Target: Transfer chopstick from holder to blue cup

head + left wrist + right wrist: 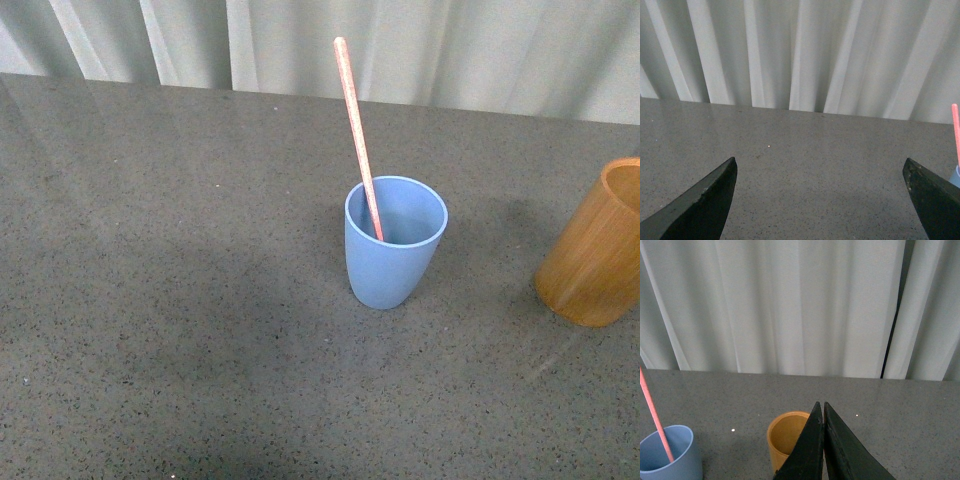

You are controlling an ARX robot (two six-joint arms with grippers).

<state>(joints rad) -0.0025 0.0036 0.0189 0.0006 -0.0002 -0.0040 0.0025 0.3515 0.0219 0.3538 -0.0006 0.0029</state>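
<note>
Right hand [824,412] pinched shut on nothing above holder [785,442], left hand [820,172] spread wide, chopstick [357,135] already leaning inside cup [394,245] on desk [180,330], so probably just back off slow without bumping it.

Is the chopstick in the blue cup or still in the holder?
In. The thin pinkish wooden chopstick leans inside the upright light-blue cup; the orange-brown bamboo-look holder looks empty.

You see a light-blue cup [395,258], a pinkish-tan chopstick [356,130] and an orange-brown holder [598,250] with fine vertical grain. Under them lies a grey speckled surface [180,300]; behind hangs a pale, pleated curtain [450,50].
</note>
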